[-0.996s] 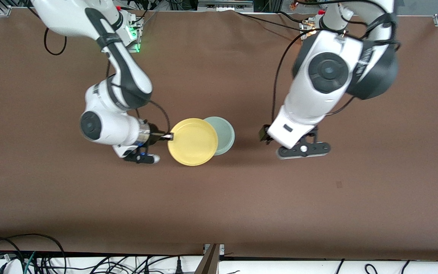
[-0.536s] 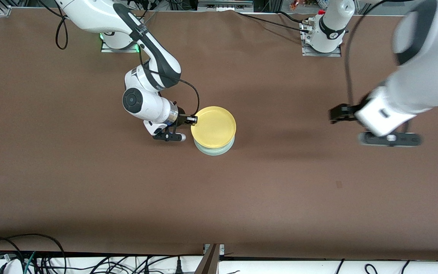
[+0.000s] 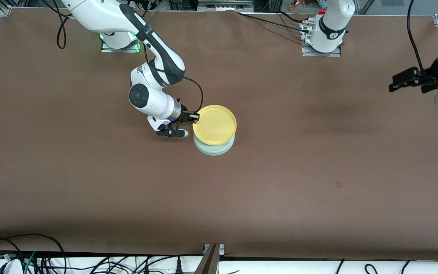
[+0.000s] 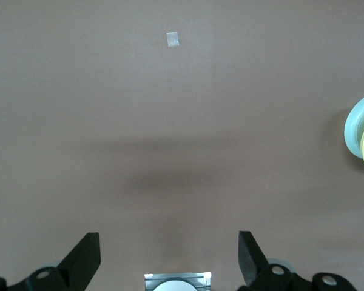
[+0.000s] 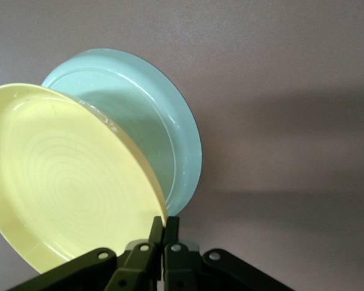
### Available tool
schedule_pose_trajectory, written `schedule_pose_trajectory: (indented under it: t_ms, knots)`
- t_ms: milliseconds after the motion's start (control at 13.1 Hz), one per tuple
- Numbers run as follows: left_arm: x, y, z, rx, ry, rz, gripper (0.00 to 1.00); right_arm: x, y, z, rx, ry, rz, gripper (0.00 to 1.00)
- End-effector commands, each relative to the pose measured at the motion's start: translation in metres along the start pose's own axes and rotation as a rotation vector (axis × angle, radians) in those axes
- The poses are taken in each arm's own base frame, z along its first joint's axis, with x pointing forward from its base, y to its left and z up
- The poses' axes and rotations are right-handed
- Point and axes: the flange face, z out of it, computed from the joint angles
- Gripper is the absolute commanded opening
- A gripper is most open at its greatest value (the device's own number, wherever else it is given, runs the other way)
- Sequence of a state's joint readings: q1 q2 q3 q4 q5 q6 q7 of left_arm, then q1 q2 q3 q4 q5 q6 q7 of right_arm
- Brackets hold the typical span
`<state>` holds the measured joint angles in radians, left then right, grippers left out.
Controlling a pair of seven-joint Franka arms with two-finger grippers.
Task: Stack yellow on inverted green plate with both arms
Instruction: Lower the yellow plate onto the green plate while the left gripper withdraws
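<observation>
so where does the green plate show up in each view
Front view: green plate mid-table, peeking out under the yellow plate.
Left wrist view: cut off at the picture's edge.
Right wrist view: upside down on the table.
Shared landmark: the yellow plate overlaps it everywhere.

- Brown worktop (image 3: 280, 182) spread across the whole view.
- Small pale tape square (image 3: 339, 184) stuck on it, toward four o'clock.
- Tangled cables (image 3: 32, 258) bunched at seven o'clock.

The yellow (image 3: 214, 124) sits over the green plate (image 3: 215, 149), which lies mid-counter (image 3: 280, 182) — the right gripper (image 3: 195, 118) pinches its rim from the right arm's end. The left gripper (image 3: 407, 80), jaws apart, hangs over the left arm's end — well apart from both plates.
</observation>
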<state>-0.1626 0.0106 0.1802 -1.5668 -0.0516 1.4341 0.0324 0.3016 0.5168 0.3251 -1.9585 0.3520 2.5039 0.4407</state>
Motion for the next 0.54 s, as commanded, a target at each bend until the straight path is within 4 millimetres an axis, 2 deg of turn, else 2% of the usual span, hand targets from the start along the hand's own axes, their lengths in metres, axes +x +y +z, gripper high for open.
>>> schedule_pose_trajectory:
  t_ms: [0,306,460]
  knots:
    - [-0.007,0.005,0.016,0.017,0.027,0.026,1.00,0.001,0.005,0.013,0.018,0.030,0.019,0.00]
    - [-0.002,0.013,0.021,0.020,0.023,0.032,1.00,0.000,0.006,0.028,0.019,0.038,0.016,0.00]
    - [0.003,0.006,0.019,0.021,0.043,0.026,1.00,0.000,0.008,0.032,0.016,0.033,0.019,0.00]
